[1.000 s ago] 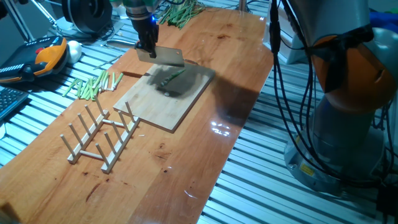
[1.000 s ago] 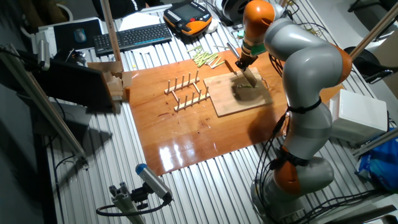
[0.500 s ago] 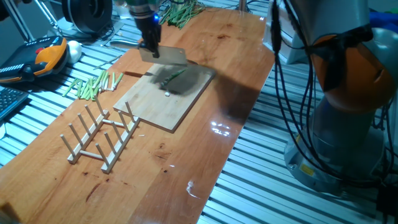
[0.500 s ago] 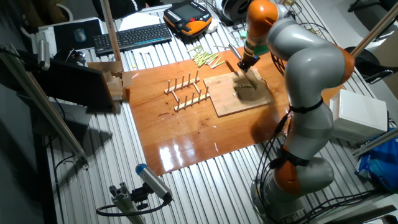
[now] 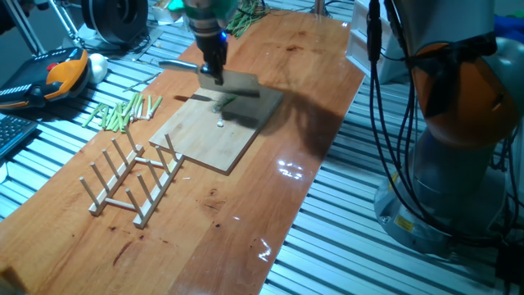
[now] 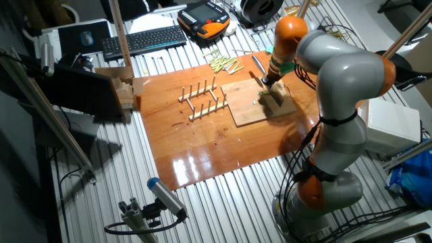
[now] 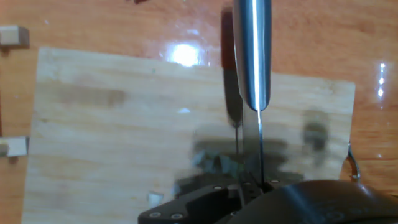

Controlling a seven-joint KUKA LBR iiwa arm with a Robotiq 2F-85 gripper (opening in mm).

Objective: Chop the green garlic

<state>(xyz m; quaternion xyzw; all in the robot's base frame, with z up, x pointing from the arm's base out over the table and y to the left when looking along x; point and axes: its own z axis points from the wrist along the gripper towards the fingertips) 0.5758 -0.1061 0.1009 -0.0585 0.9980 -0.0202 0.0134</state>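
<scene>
My gripper [image 5: 214, 69] is shut on the blade of a cleaver-like knife [image 5: 238, 82] and holds it over the far part of the wooden cutting board [image 5: 211, 139]. A short pale-green garlic piece [image 5: 226, 102] lies just below the blade, and a tiny whitish bit [image 5: 219, 124] lies nearer the board's middle. In the other fixed view the gripper [image 6: 270, 76] and knife [image 6: 275, 94] stand over the board [image 6: 246, 110]. In the hand view the handle points away over the board [image 7: 106, 130], with blurred green bits [image 7: 214, 163] beside the blade.
A heap of green sticks [image 5: 123, 111] lies left of the board. A wooden peg rack [image 5: 135, 176] stands at the near left. A bunch of long dark-green stalks [image 5: 244, 16] lies at the far end. An orange pendant [image 5: 59, 72] and a keyboard [image 6: 143, 40] sit off the wooden top.
My gripper has carried the knife to the right, a short way over the board. The whitish bit now shows on the board.
</scene>
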